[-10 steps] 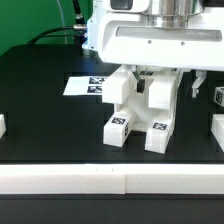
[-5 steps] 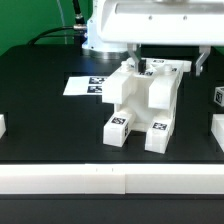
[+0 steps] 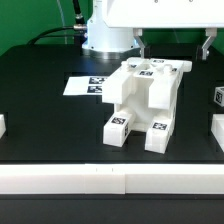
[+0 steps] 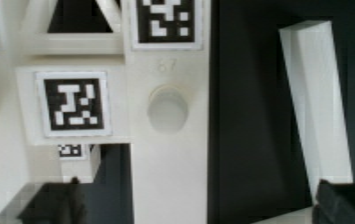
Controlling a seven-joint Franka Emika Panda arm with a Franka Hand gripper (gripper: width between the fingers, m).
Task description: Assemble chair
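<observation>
The chair (image 3: 145, 100) stands partly built in the middle of the black table: a white block body with two thick legs pointing toward the front and tags on their ends. My gripper (image 3: 173, 48) hangs above its top, open and empty, with its two dark fingertips (image 3: 140, 46) apart and above the part. In the wrist view the tagged chair part (image 4: 76, 100) fills the left half of the frame, with the gripper (image 4: 195, 205) spread wide over it, touching nothing. A white bar (image 4: 312, 100) lies alongside it there.
The marker board (image 3: 85, 86) lies behind the chair on the exterior view's left. Loose white parts sit at the left edge (image 3: 2, 125) and the right edge (image 3: 217, 98). A white rail (image 3: 110, 180) runs along the front. The robot base (image 3: 105, 35) stands behind.
My gripper has risen from low around the chair's top to well above it. The chair has stayed where it stood.
</observation>
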